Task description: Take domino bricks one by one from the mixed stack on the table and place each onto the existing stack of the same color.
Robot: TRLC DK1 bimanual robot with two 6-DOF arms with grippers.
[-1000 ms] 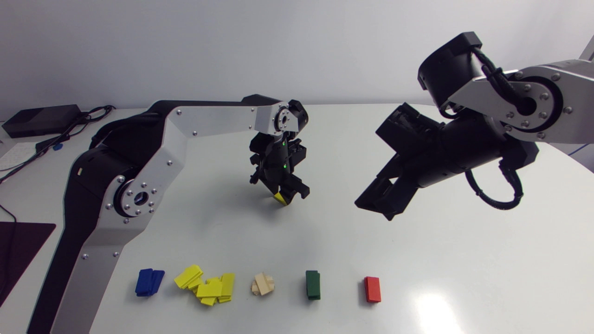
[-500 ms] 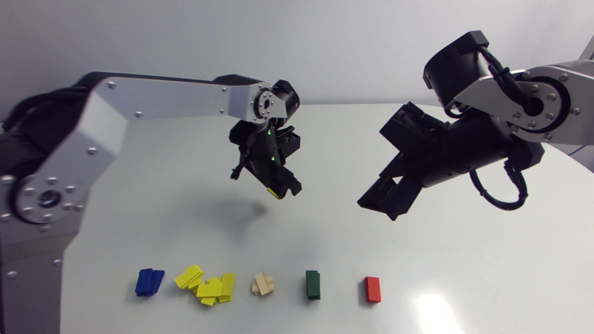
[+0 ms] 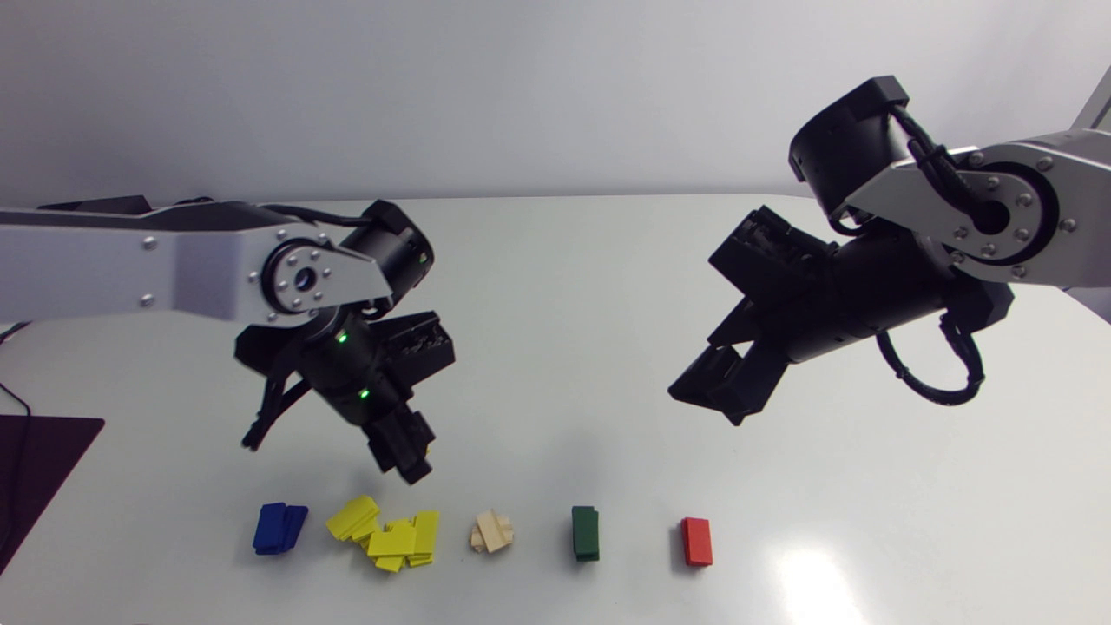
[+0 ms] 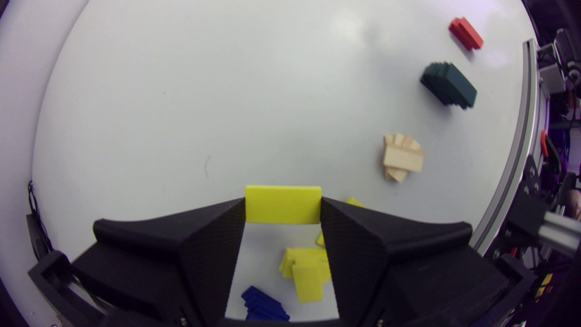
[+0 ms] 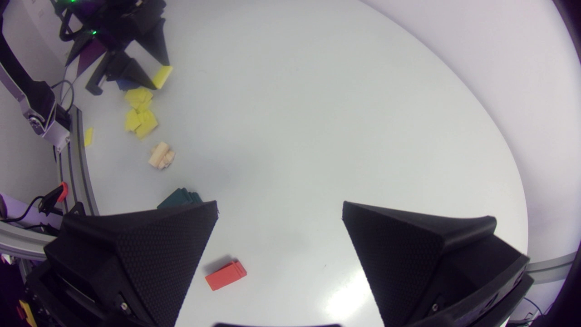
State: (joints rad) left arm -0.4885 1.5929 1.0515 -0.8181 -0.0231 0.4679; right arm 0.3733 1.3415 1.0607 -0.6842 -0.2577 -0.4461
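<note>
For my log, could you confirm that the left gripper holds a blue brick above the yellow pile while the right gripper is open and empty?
Not quite: the brick in the left gripper is yellow, not blue, as the left wrist view shows. It is above the yellow pile, and the right gripper is open and empty.
</note>
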